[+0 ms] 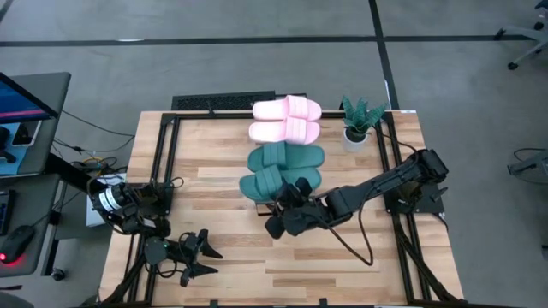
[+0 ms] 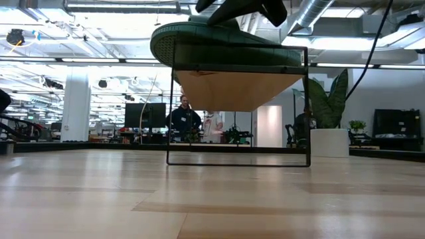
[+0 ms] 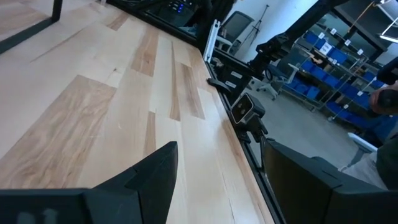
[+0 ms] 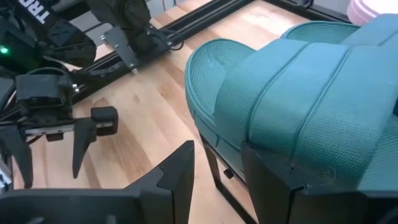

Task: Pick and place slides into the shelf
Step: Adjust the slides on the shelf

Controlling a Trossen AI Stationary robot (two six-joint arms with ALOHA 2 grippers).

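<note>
Four slides lie side by side on the shelf top in the middle of the table. Two pink slides are on the far side. One teal slide comes after them, and another teal slide is nearest; its end overhangs the black frame. My right gripper is open at this slide's near side, above the shelf's near end, with the slide's edge, table and frame showing in the gap between its fingers. My left gripper waits open over the near left of the table. My right gripper has one finger close against the wide strap of the nearest teal slide, on its near side; I cannot tell whether the finger touches it. Nothing is held between the two fingers. The slide rests flat on the shelf top.
A small potted plant stands at the table's far right, beside the pink slides. Black frame rails run along the table's left and right edges. Bare wood lies on the near side between the two arms. People show in the room beyond.
</note>
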